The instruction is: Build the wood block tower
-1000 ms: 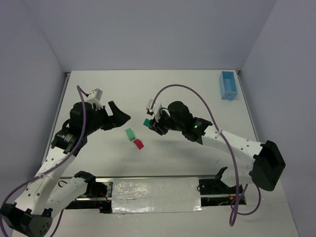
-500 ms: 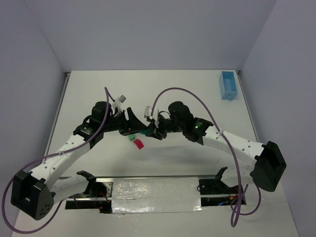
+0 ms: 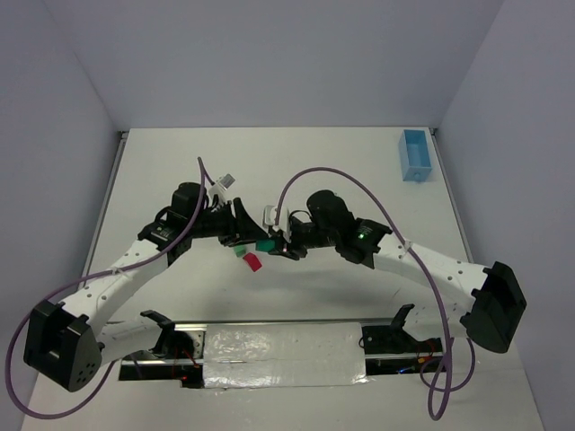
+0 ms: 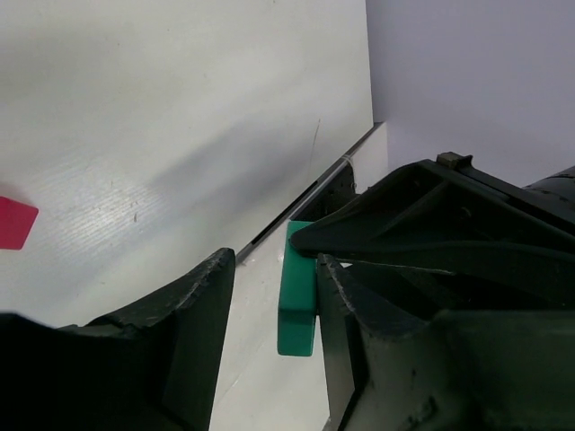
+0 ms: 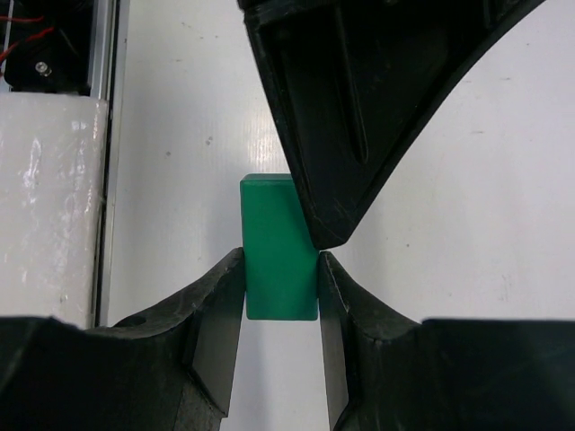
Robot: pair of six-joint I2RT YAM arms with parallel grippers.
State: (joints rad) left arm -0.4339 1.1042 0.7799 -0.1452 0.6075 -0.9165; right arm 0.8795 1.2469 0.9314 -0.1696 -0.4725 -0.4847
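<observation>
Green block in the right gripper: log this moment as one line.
right gripper: shut on green block | left gripper: open around same block, not clamped | red wedge: not gripped

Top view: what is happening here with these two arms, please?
The right gripper holds a dark green block between its fingers. The left gripper is close beside it, jaws apart, with one finger next to that block, not gripping it. Below them a lighter green block, partly hidden, and the red wedge lie on the table. No tower stands yet.
</observation>
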